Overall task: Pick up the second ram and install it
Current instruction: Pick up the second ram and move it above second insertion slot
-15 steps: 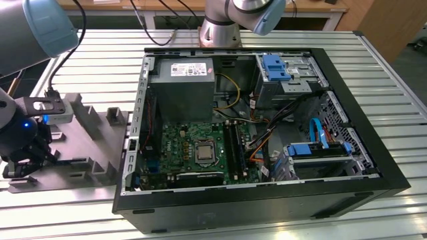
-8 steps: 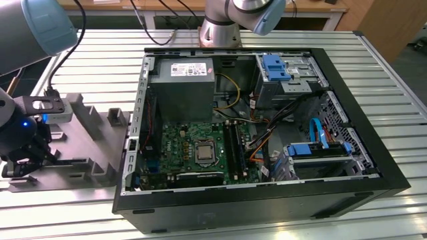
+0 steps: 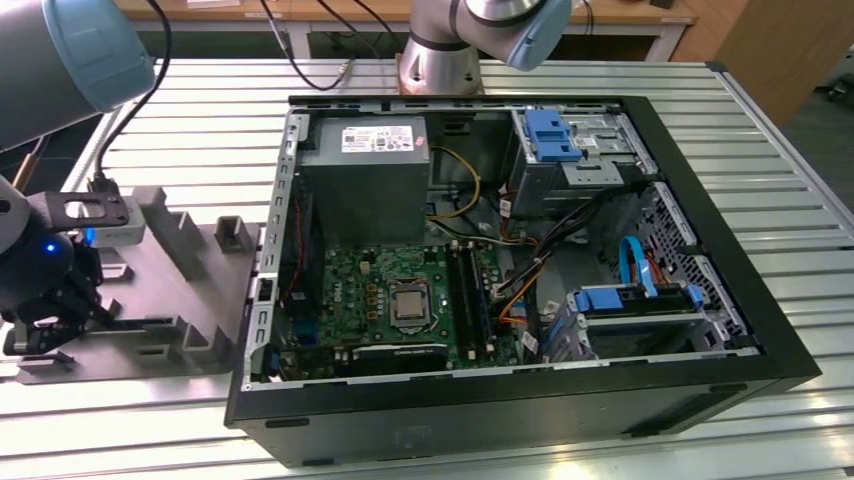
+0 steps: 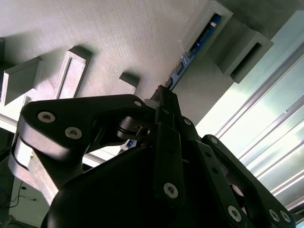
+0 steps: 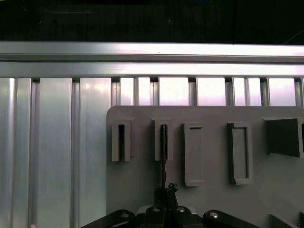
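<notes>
At the grey fixture plate point(image 3: 174, 300): pincer point(image 5: 164, 189) on second ram point(image 4: 194, 48).
Pincer fingers are clamped on the second ram, which sits on edge in a plate slot.

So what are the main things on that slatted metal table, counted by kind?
Open black computer case: 1
Grey moulded fixture plate: 1
Thin dark memory stick, standing in a slotted holder on the plate: 1
Silver-and-blue robot arm: 2
Total: 5
</notes>
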`<act>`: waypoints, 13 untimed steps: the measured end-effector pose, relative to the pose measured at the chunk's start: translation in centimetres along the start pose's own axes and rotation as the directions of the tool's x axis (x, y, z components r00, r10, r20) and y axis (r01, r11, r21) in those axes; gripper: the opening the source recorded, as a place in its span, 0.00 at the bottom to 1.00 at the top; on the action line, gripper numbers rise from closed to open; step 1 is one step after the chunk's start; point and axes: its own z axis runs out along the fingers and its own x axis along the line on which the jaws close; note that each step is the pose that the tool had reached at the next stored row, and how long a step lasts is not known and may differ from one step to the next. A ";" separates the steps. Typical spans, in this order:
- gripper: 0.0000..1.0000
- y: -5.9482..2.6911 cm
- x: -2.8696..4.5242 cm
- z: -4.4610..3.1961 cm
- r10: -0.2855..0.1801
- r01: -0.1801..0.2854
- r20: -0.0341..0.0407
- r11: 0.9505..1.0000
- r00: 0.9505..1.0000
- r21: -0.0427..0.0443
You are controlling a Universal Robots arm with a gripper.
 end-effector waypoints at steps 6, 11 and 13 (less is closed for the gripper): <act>0.11 0.00 -0.01 -0.06 -0.002 0.002 0.000 1.000 1.000 0.000; 0.11 0.00 -0.01 -0.08 -0.002 0.002 0.000 1.000 1.000 0.000; 0.11 0.00 -0.01 -0.10 -0.002 0.002 0.000 1.000 1.000 0.000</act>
